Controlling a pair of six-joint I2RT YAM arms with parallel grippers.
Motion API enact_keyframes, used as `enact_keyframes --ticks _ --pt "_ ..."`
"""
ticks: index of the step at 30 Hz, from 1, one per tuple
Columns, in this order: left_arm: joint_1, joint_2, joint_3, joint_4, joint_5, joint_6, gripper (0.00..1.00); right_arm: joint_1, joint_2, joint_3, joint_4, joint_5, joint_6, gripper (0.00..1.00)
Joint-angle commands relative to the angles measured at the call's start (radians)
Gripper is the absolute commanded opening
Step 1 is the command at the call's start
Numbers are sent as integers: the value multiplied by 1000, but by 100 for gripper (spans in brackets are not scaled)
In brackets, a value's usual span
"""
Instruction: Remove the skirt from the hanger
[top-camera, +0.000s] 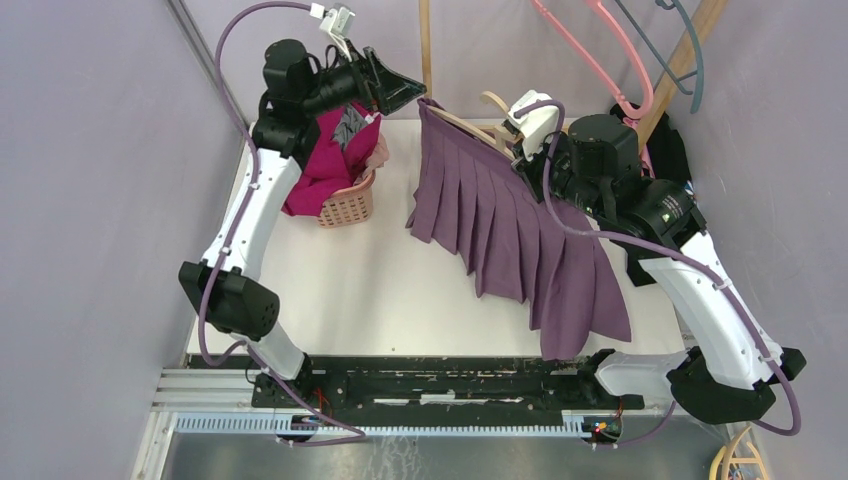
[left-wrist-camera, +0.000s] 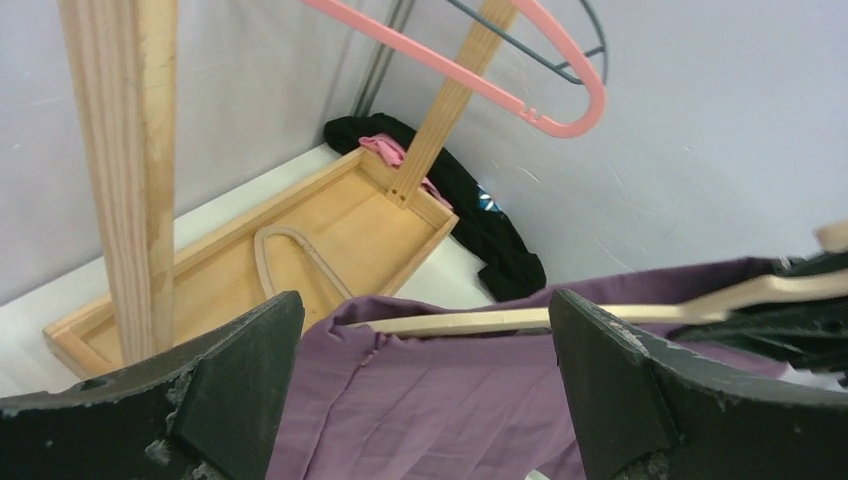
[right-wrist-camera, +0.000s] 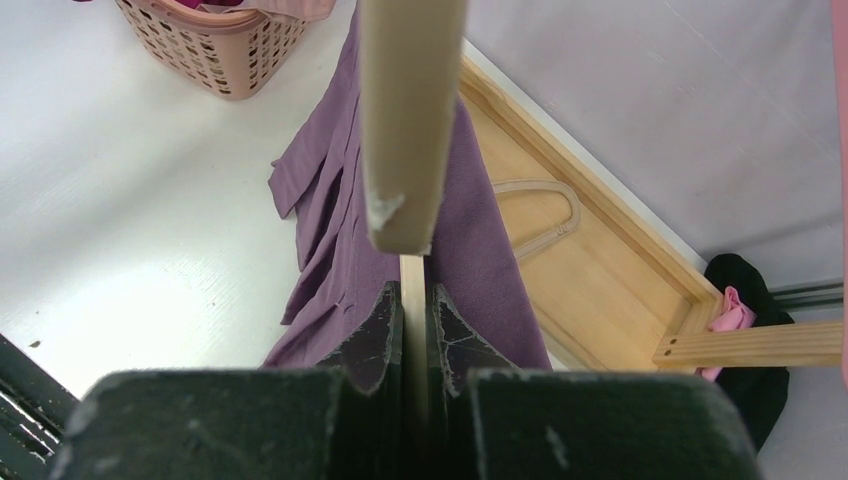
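Purple skirt (top-camera: 520, 235) hangs on wooden hanger (top-camera: 468, 126), hem trailing over table (top-camera: 380, 290) toward 5 o'clock. Right gripper (right-wrist-camera: 415, 318) at 1 o'clock, clamped tight on hanger bar. Left gripper (top-camera: 405, 92) at 11 o'clock, jaws spread wide, empty. Pink basket (top-camera: 348, 205) at 9 o'clock.

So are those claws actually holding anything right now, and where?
The right gripper clamps the hanger by its wooden bar, with the skirt attached. The left gripper is open, holding nothing.

Purple pleated skirt (top-camera: 520, 235), hanging from tilted pale wooden hanger (top-camera: 466, 123), pleats fanned diagonally, hem on white table (top-camera: 380, 290)
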Motion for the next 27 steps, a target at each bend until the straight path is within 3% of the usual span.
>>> enact_keyframes --ticks 1,8,27 --pt "-10 41 74 -122 -117 27 98 0 -55 48 175 -3 -1 1" --pt "-10 65 99 -315 -292 109 99 0 -74 48 179 8 1 1" --pt "-39 49 132 -304 -237 43 99 0 -68 38 185 -3 4 1"
